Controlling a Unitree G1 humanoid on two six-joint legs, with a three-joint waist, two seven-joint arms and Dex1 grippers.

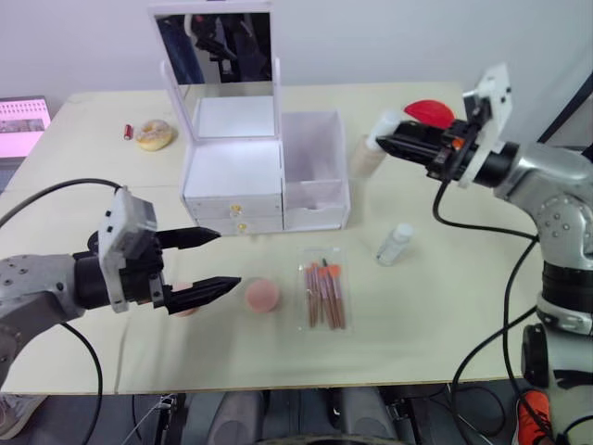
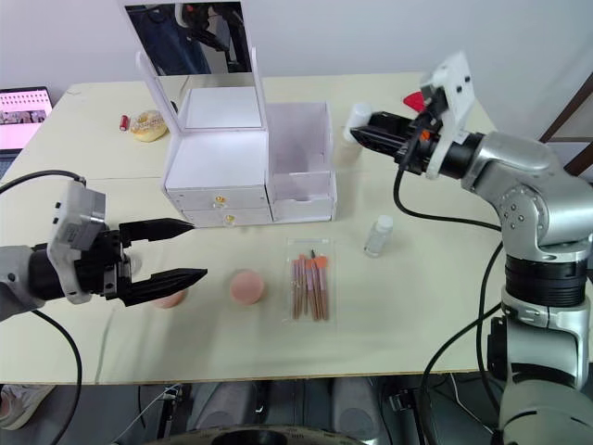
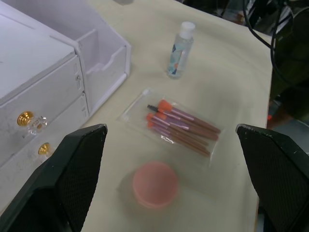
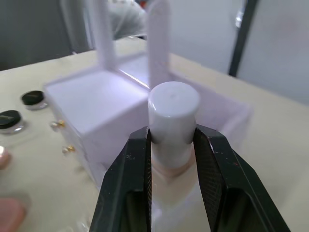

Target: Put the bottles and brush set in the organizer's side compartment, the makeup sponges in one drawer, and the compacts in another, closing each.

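Up beside the organizer (image 1: pixel 269 176), right gripper (image 4: pixel 171 145), fingers clamped on white-capped bottle (image 4: pixel 173 124) (cap end only). Well above the desk (image 1: pixel 445 315), left gripper (image 1: pixel 215 262) spread wide near pink sponge (image 1: pixel 262 295); brush set (image 1: pixel 323 293) and clear bottle (image 1: pixel 394 244) lying apart.

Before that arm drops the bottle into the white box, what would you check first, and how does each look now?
1. Right gripper fingers clamped on the white-capped bottle: ok.
2. Side compartment of the organizer open on top: ok.
3. Bottle over the compartment: not ok, beside it.
4. Left gripper away from the compartment: ok.
5. Room inside for the small bottle and brush set: cannot tell.
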